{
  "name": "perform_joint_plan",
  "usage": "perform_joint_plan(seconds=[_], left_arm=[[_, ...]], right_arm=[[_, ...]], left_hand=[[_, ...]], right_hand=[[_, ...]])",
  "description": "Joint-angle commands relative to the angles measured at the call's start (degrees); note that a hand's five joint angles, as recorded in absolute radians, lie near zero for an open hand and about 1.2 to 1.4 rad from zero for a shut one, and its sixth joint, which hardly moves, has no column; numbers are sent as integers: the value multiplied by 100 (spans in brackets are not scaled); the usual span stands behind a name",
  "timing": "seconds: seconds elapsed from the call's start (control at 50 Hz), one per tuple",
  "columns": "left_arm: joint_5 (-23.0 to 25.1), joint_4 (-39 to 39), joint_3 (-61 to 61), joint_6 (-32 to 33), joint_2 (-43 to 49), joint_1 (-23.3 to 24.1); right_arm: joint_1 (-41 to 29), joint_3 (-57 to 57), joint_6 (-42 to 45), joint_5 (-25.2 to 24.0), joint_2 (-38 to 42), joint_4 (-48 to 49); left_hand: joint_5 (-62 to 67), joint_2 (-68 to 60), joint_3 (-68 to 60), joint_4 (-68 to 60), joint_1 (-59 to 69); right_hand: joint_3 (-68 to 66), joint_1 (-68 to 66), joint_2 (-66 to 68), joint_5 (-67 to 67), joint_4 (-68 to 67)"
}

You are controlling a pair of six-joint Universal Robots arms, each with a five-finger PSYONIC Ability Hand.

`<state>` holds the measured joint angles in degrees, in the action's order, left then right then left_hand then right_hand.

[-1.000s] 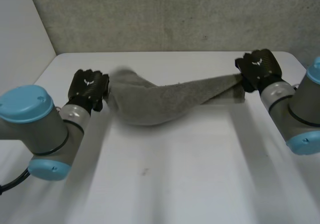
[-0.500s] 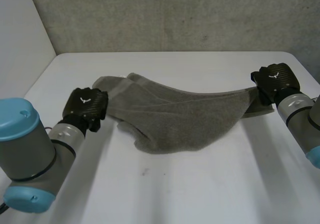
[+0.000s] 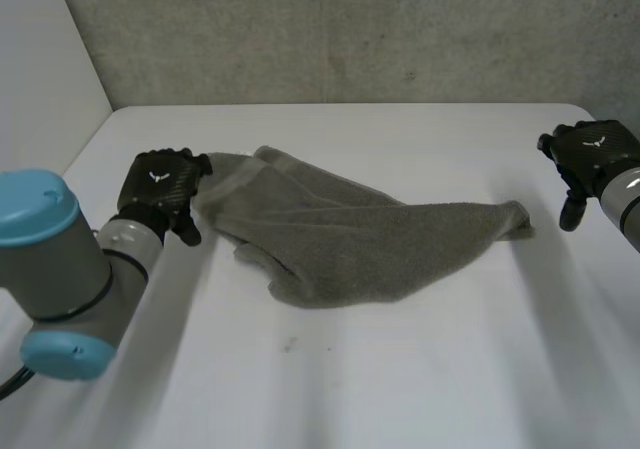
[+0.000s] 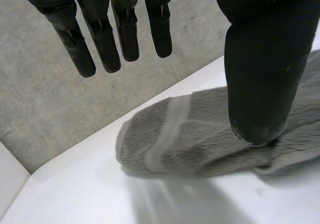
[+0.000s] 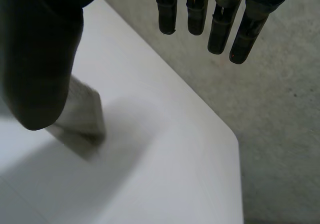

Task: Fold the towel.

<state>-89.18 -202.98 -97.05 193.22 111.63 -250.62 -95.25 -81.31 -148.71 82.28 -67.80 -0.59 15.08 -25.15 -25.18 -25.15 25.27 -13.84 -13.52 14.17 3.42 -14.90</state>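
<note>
The grey towel (image 3: 340, 234) now lies loose and rumpled across the middle of the white table (image 3: 400, 369), where half a second ago its right corner was still held up off the surface. The right hand (image 3: 590, 154) has let go and drawn away to the right (its straight fingers (image 5: 220, 19) hang spread, the corner on the table beyond its thumb), leaving clear table between them. The left hand (image 3: 160, 191) has opened too, fingers (image 4: 100, 34) straight and apart from the thumb, just beside the towel's left end.
</note>
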Motion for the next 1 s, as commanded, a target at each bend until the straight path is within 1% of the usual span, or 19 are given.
perform_joint_plan(seconds=[0.02,0.04,0.1,0.14,0.26,0.3,0.32,0.4,0.54,0.58,0.6,0.64,0.66,0.7,0.76,0.8,0.92,0.98,1.0], left_arm=[[576,13,783,14,727,-346],[769,13,906,14,868,-399],[929,13,1022,14,1001,-443],[1166,13,1258,14,1246,-505],[1263,22,1584,23,1625,-558],[1272,22,1750,41,1826,-575],[1272,22,1751,41,1827,-575],[1281,30,1874,41,2029,-593],[1290,22,1892,41,2144,-593],[1377,22,1883,49,2179,-593],[1377,22,1883,49,2179,-593],[1579,22,1883,58,2188,-593],[1580,22,1883,58,2188,-593],[1720,22,1909,58,2196,-584],[1747,22,1918,58,2214,-584],[1755,30,1997,58,2249,-584],[1755,57,2103,58,2337,-584],[1755,66,2155,58,2372,-584],[1755,74,2173,58,2390,-584]], right_arm=[[-748,-157,-1131,-203,-391,-239],[-906,-183,-1386,-300,-383,-257],[-1075,-201,-1626,-397,-356,-275],[-1416,-201,-2072,-572,-199,-249],[-1928,-43,-2663,-661,303,-248],[-2199,89,-3030,-670,609,-213],[-2200,89,-3032,-670,611,-213],[-2603,378,-3348,-608,1145,-205],[-3044,661,-3348,-476,1709,-46],[-3201,704,-3313,-232,1875,190],[-3202,704,-3313,-230,1876,191],[-3263,704,-3261,32,1981,488],[-3264,704,-3261,33,1982,490],[-3281,696,-3042,226,2043,743],[-3299,696,-2883,288,2070,833],[-3299,687,-2585,350,2113,938],[-3299,696,-2364,394,2175,973],[-3299,704,-2364,403,2184,964],[-3299,704,-2355,403,2184,956]], left_hand=[[531,-525,-522,-525,513],[548,-542,-538,-542,530],[633,-626,-623,-626,614],[800,-794,-790,-794,781],[969,-963,-959,-963,950],[1220,-1214,-1210,-1214,1201],[1221,-1215,-1211,-1215,1203],[1423,-1417,-1413,-1417,1405],[1423,-1417,-1413,-1417,1405],[1423,-1417,-1413,-1417,1405],[1423,-1417,-1413,-1417,1405],[1406,-1400,-1396,-1400,1388],[1406,-1400,-1396,-1400,1388],[1423,-1417,-1413,-1417,1405],[1423,-1417,-1413,-1417,1405],[1423,-1417,-1413,-1417,1405],[1440,-1434,-1430,-1434,1421],[1440,-1434,-1430,-1434,1421],[1440,-1434,-1430,-1434,1421]], right_hand=[[384,352,-417,-342,490],[384,352,-417,-342,490],[308,276,-341,-266,414],[158,126,-191,-116,264],[-11,-43,-22,53,94],[-11,-43,-22,53,94],[-11,-43,-22,53,94],[-45,-77,12,87,61],[-583,-615,550,625,-478],[-1185,-1217,1152,1227,-1080],[-1189,-1221,1156,1231,-1083],[-1775,-1807,1742,1817,-1669],[-1778,-1810,1745,1819,-1672],[-2497,-2529,2464,2539,-2391],[-2821,-2853,2788,2862,-2715],[-3323,-3355,3290,3365,-3218],[-3258,-3290,3225,3300,-3152],[-2888,-2920,2855,2930,-2782],[-2422,-2454,2389,2463,-2316]])
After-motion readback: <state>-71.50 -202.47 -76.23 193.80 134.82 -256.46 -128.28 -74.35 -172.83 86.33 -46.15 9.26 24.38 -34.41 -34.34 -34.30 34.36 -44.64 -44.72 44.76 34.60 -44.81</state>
